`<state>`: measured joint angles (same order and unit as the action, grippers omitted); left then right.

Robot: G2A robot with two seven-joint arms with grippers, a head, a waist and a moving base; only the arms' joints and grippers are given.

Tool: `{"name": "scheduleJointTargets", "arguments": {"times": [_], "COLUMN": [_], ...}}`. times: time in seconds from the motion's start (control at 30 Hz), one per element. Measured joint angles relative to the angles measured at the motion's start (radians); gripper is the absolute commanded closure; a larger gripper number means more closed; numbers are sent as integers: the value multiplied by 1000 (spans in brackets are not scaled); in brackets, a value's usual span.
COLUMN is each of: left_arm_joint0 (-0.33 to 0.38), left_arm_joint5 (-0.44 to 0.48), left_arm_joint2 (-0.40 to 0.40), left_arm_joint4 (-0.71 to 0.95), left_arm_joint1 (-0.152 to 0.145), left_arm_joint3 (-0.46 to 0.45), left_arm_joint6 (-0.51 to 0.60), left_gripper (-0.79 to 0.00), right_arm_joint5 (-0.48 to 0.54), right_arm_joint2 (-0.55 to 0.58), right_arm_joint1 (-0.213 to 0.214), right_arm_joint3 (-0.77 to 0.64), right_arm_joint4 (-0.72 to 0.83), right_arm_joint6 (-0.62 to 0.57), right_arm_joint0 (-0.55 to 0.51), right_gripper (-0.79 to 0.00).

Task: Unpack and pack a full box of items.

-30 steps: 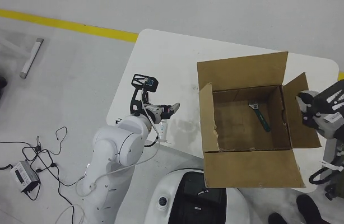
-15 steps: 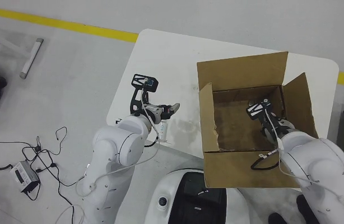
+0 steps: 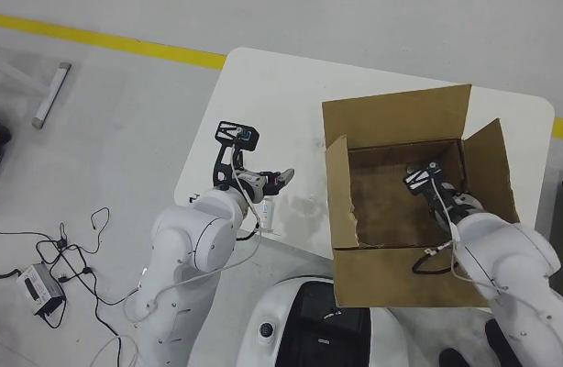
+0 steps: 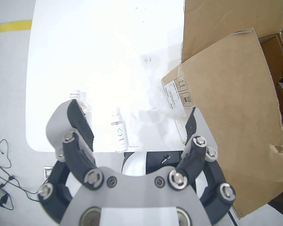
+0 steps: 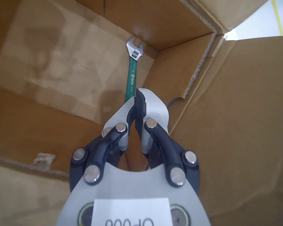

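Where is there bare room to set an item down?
Free: the table between the cardboard box and its left edge, beyond the bottles; the box floor beside the adjustable wrench. Crowded: the near edge, with water bottle, dropper bottle and left gripper; the wrench's corner, under the right gripper.

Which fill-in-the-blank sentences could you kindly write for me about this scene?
1. The wrench lying inside the cardboard box has a ____ handle.
2. The right tool is down inside the box with its fingers ____.
3. The left tool is above the white table with its fingers ____.
4. The dropper bottle is on the table, ____ the box.

Missing words: green; shut; open; outside.
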<state>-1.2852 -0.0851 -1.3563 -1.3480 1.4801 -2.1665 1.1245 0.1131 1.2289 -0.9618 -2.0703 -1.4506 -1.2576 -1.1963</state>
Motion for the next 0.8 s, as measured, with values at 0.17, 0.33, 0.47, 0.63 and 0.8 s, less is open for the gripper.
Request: {"name": "scheduleJointTargets", "arguments": {"times": [0.17, 0.33, 0.47, 0.63, 0.8], "left_arm_joint0": [0, 0, 0, 0, 0], "left_arm_joint5": [0, 0, 0, 0, 0], "left_arm_joint2": [0, 0, 0, 0, 0], "left_arm_joint4": [0, 0, 0, 0, 0], "left_arm_joint1": [0, 0, 0, 0, 0], "left_arm_joint3": [0, 0, 0, 0, 0], "left_arm_joint6": [0, 0, 0, 0, 0], "left_gripper": [-785, -785, -785, -785, -785], "right_arm_joint5": [-5, -26, -31, -40, -48], "right_arm_joint2": [-97, -184, -229, -259, -271], "right_arm_joint1": [-26, -55, -73, -94, -109], "right_arm_joint3": [152, 297, 373, 446, 491], "right_arm_joint4": [-27, -56, -67, -61, -57], "right_arm_joint6": [8, 19, 24, 35, 38], "right_arm_joint0": [111, 203, 249, 287, 308], "right_gripper": [0, -65, -314, -379, -385]}}
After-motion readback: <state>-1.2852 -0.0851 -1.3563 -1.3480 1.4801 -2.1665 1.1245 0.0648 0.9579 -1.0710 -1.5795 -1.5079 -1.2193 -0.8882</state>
